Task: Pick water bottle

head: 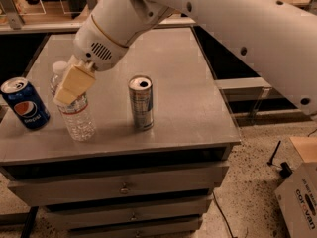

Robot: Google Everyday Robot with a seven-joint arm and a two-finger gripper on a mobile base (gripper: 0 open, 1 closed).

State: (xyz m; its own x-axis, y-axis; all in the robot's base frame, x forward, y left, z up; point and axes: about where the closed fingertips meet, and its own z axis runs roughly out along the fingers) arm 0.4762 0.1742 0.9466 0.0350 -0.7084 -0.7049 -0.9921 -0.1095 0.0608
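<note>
From my station I have the gripper [73,86] low over the grey table [188,108], its tan tip lying across the upper front of the water bottle [80,122]. The bottle's white cap shows just behind the gripper and its ribbed base stands on the tabletop directly below. A blue Pepsi can [26,105] stands near the gripper on the picture's left; a slim silver can [141,103] stands near on the picture's right, apart from the bottle. The white arm [223,24] runs off toward the upper right.

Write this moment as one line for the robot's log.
task: pick water bottle | gripper: at water bottle's upper part, grasp unclear | bottle: upright, between Pepsi can and silver can
</note>
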